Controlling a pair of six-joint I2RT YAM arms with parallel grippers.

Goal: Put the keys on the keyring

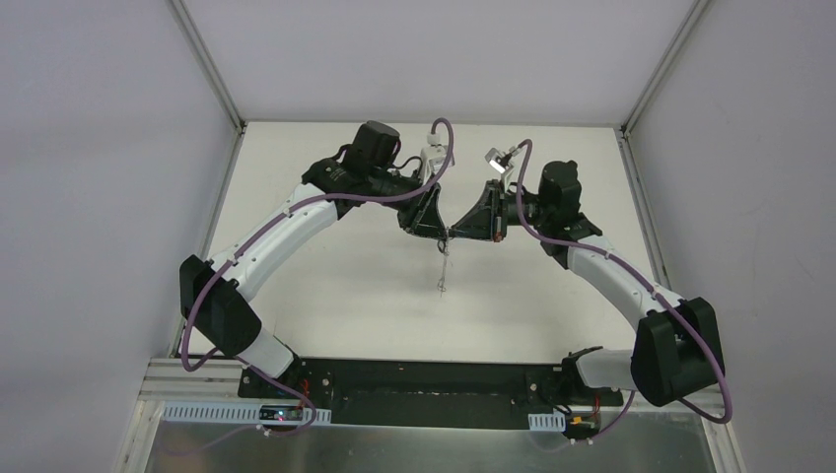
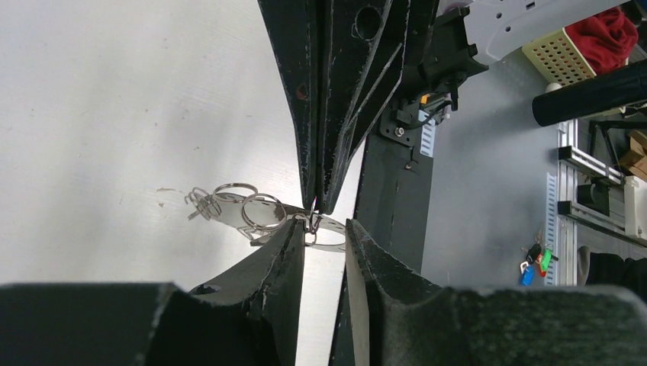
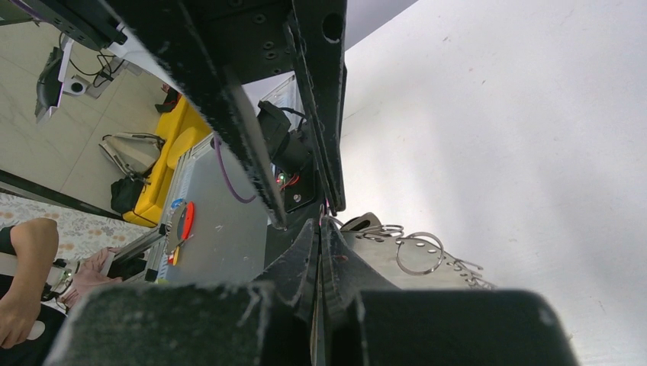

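Observation:
The keyring (image 1: 444,281) hangs as a thin grey loop below the two gripper tips, above the middle of the white table. My right gripper (image 1: 455,235) is shut on its top; in the right wrist view (image 3: 320,227) the jaws are pressed together, with silvery rings of the keyring (image 3: 418,253) beside them. My left gripper (image 1: 441,233) faces it tip to tip. In the left wrist view (image 2: 326,232) its jaws stand apart, with the keyring (image 2: 255,212) against the left finger (image 2: 278,255). The black-headed key shows just beside my right gripper's tips.
The white table (image 1: 335,286) is boxed in by white walls and aluminium corner posts (image 1: 207,59). The black base plate (image 1: 414,379) lies at the near edge. A person's arm (image 3: 23,259) shows off the table to the left.

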